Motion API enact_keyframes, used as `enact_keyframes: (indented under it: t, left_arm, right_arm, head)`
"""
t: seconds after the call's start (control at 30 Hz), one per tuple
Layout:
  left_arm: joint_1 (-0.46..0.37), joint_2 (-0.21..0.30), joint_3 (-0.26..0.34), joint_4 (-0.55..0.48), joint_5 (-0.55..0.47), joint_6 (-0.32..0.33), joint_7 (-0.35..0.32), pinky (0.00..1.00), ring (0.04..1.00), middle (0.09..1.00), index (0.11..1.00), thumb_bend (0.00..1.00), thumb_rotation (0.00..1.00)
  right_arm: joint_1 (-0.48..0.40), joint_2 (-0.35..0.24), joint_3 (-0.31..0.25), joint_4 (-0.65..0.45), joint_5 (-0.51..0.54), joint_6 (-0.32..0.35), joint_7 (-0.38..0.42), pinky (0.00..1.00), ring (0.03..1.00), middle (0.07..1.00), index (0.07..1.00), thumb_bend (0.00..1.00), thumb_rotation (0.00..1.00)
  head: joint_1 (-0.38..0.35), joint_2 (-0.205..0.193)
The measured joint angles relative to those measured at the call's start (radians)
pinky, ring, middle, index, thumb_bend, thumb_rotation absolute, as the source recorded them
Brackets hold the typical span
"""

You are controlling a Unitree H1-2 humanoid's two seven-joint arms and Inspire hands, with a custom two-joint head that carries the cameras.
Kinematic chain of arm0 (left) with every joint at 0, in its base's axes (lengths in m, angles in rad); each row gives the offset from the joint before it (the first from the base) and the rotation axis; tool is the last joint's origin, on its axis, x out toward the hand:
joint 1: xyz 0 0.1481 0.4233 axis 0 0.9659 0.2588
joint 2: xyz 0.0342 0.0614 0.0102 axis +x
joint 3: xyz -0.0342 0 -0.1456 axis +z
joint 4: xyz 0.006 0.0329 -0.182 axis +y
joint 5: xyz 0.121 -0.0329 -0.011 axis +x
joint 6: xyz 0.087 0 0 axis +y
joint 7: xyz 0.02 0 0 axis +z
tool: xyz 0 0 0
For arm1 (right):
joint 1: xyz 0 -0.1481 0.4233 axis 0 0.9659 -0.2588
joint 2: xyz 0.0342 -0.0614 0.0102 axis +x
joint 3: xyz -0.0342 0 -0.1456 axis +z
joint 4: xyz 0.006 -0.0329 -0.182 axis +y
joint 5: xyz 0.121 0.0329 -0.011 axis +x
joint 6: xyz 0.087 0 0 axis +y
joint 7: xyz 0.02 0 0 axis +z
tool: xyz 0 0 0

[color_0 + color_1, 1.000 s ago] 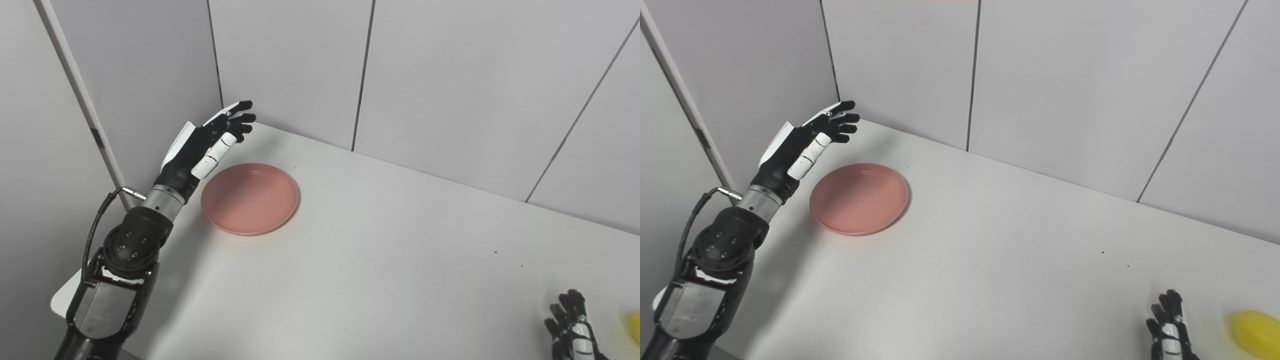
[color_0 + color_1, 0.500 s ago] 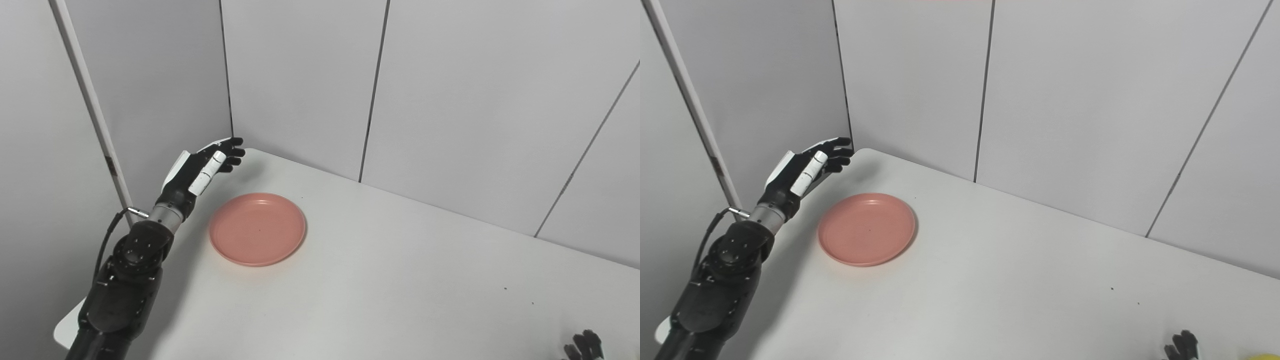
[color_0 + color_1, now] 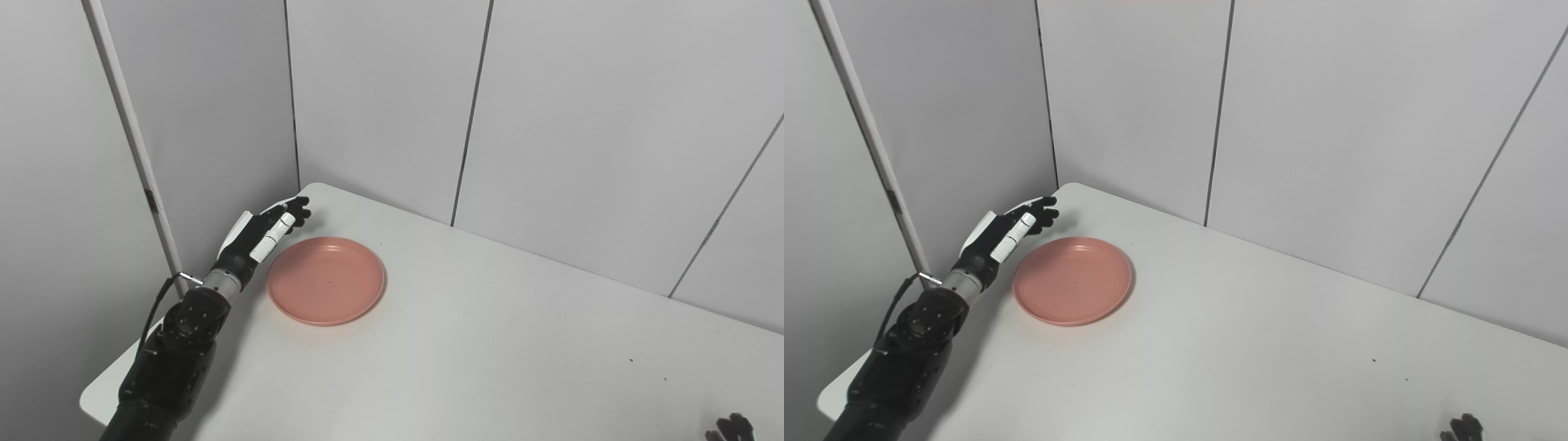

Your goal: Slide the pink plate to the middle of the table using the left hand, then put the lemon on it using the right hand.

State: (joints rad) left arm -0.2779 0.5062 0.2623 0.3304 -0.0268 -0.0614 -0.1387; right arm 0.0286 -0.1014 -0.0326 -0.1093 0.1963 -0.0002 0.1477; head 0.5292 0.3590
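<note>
Beside the pink plate's (image 3: 326,280) far-left rim, my left hand's (image 3: 260,233) fingers (image 3: 298,207) stretch out apart, holding nothing and stopping just short of the rim. My plate lies flat near the white table's (image 3: 478,343) far-left corner. Well away from the plate, only my right hand's (image 3: 730,427) fingertips show at the bottom edge; I cannot tell their state
</note>
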Motion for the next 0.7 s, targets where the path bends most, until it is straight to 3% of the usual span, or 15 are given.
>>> enact_keyframes:
  t: [0.23,0.5,0.7]
  left_arm:
    - [-0.029,0.000,-0.010,0.106,-0.007,-0.071,0.004,0.86,0.859,0.859,0.853,0.82,1.00]
    - [-0.047,0.000,-0.008,0.170,-0.012,-0.103,0.016,0.89,0.877,0.869,0.864,0.80,1.00]
    - [-0.059,-0.003,0.011,0.210,-0.058,-0.126,0.022,0.91,0.879,0.869,0.858,0.85,1.00]
  right_arm:
    - [0.000,-0.003,-0.003,0.002,0.010,-0.001,0.001,1.00,0.987,0.984,0.992,0.67,0.91]
    - [-0.001,-0.003,-0.002,0.002,0.017,-0.004,0.017,1.00,0.980,0.975,0.985,0.66,0.91]
    - [-0.001,-0.003,-0.002,0.003,0.013,-0.003,0.020,1.00,0.975,0.974,0.983,0.67,0.92]
  head:
    - [0.008,-0.003]
    - [0.006,0.005]
    - [0.008,0.009]
